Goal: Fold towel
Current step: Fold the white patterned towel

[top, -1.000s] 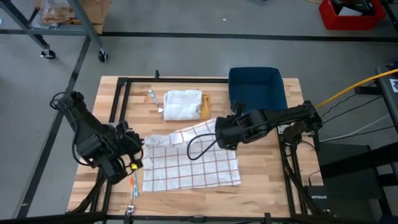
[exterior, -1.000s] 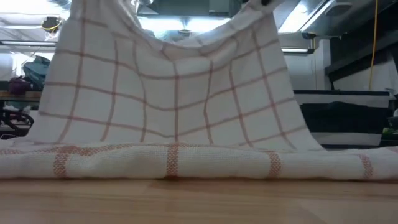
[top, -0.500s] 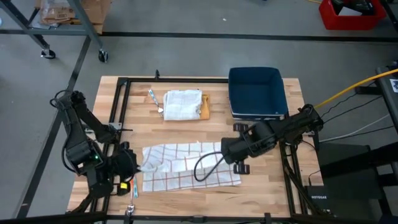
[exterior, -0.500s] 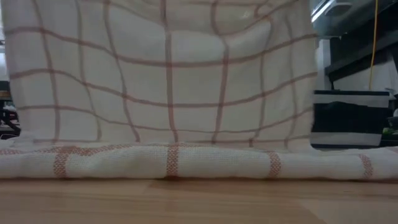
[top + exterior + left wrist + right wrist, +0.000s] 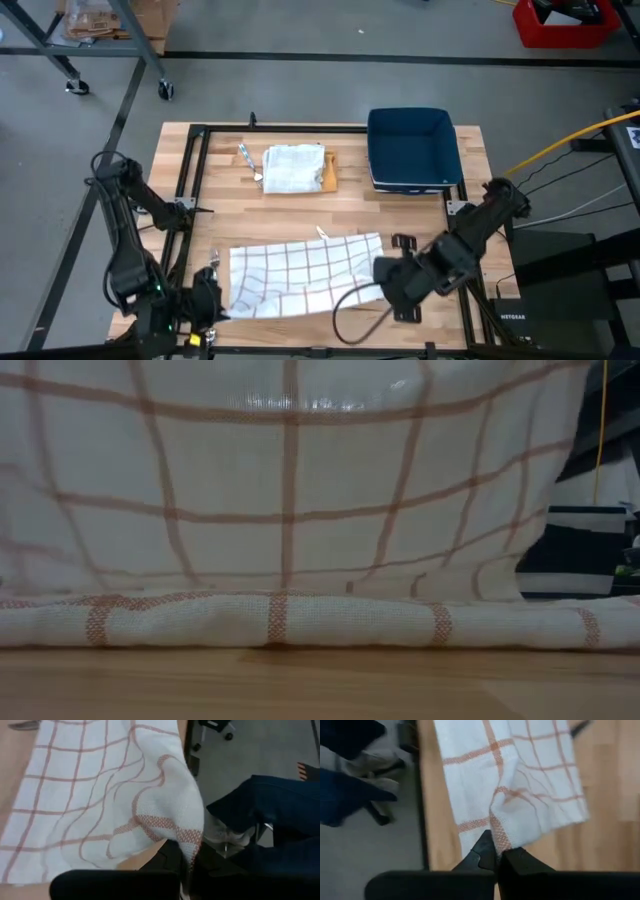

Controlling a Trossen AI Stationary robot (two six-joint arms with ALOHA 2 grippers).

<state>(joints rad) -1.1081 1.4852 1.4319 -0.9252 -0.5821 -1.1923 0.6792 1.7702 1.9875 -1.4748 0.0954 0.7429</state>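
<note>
Both end effectors are clamped shut on corners of the towel point(image 5: 300, 275) at the desk's point(image 5: 420, 215) near edge: the left end effector point(image 5: 182, 862) on its left corner, the right end effector point(image 5: 497, 855) on its right. Only the wrist views show a person's legs point(image 5: 270, 815) beyond the desk; only the high view shows a blue bin point(image 5: 412, 148).

From where I stand, there is hardly any writing to read. The only lettering is a small white word on the black box point(image 5: 510, 318) on the floor off the table's corner, just outside the right arm's base; it looks like "NETGEAR", though the letters are too small to be sure. Nothing else in any view carries a legible label, number or sign.
</note>
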